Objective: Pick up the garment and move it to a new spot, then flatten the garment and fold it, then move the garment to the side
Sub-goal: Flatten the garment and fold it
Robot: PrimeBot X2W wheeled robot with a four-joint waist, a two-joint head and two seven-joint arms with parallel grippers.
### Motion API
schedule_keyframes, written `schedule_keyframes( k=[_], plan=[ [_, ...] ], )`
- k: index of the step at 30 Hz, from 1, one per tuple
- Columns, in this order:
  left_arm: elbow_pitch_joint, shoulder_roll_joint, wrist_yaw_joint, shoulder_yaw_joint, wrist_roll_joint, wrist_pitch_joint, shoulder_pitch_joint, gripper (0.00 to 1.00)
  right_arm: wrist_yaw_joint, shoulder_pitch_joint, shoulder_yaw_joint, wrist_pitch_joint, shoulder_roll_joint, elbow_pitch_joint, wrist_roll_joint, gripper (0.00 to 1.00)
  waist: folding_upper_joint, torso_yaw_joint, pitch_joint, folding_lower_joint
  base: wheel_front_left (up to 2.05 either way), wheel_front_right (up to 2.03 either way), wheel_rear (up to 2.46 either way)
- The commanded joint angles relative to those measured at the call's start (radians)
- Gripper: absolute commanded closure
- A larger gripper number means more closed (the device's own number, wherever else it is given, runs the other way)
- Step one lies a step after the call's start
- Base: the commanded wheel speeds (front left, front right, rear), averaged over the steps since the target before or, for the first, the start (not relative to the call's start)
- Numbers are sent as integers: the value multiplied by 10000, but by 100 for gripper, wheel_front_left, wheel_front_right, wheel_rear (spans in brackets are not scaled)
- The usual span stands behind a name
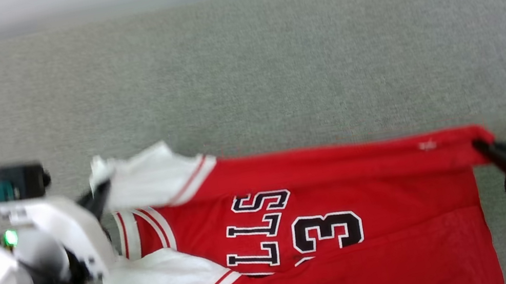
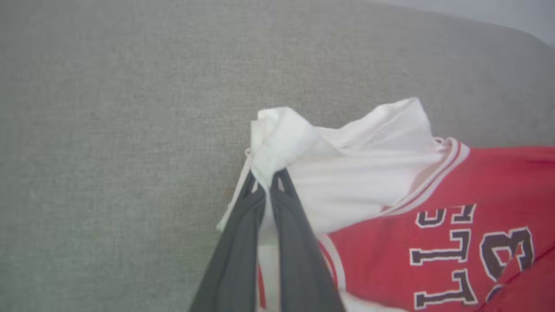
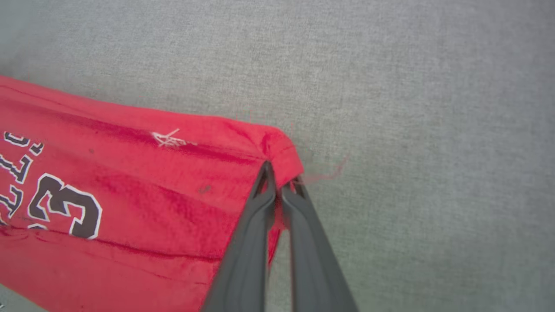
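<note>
Lighting's bright, soft and even here, with barely any shadows on the grey cloth surface (image 1: 269, 56) and no glare. Whole thing's a bit soft though: the lower left corner of the head view is smeared, and the lettering on the jersey (image 1: 351, 228) looks fuzzy in both wrist views.

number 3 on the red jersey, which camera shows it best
The head view: the number 3 sits near the middle of the picture, whole and fairly sharp. The right wrist view also shows it whole, but off at the left edge. The left wrist view shows it blurred near the right edge.
</note>
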Motion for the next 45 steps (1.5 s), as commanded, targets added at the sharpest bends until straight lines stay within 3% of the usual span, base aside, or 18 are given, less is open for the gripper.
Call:
schedule_keyframes(
  k=[1, 10, 16, 17, 18, 19, 20, 26, 32, 40, 45],
  plan=[
    [-234, 65, 250, 132, -116, -187, 726, 100, -19, 601, -237, -134, 223, -138, -49, 100, 0, 160, -308, 0, 0, 0, 0],
    [-875, -298, 914, 53, -622, -721, 3406, 100, -19, 2541, -838, -1014, 1007, 266, -239, 100, 0, 407, -912, 0, 0, 0, 0],
    [-259, -875, 711, -286, -670, -1197, 3964, 100, -17, 3092, -811, -1657, 1588, 933, -250, 100, 0, 383, -976, 0, 0, 0, 0],
    [-74, -998, 637, -351, -699, -1273, 3966, 82, -17, 3115, -774, -1780, 1667, 1072, -258, 91, 0, 352, -977, 0, 0, 0, 0],
    [109, -1100, 547, -369, -706, -1373, 3941, 60, -17, 3116, -736, -1914, 1747, 1171, -240, 68, 0, 315, -973, 0, 0, 0, 0],
    [256, -1215, 483, -365, -710, -1510, 3867, 18, -17, 3076, -727, -2121, 1808, 1235, -235, 9, 0, 284, -979, 0, 0, 0, 0],
    [402, -1287, 440, -378, -642, -1643, 3790, 0, -17, 3028, -703, -2346, 1860, 1268, -180, 0, 0, 254, -996, 0, 0, 0, 0],
    [667, -1397, 268, -161, -89, -3012, 3381, 0, -16, 2775, -597, -3637, 1761, 826, -27, 0, 0, 94, -1136, 0, 0, 0, 0],
    [396, -1490, 550, -28, 624, -4214, 3105, 0, -14, 2787, -681, -3566, 1396, 242, -50, 0, 0, -20, -1319, 0, 0, 0, 0],
    [-292, -1715, 1108, 84, 1806, -5731, 2811, 0, -14, 3145, -1675, -1659, 753, -364, 78, 0, 0, 120, -1470, 0, 0, 0, 0],
    [-957, -1871, 1557, 202, 2666, -6021, 2916, 0, -14, 3479, -1715, -508, 809, -776, 95, 0, 0, 332, -1405, 0, 0, 0, 0]
  ],
)
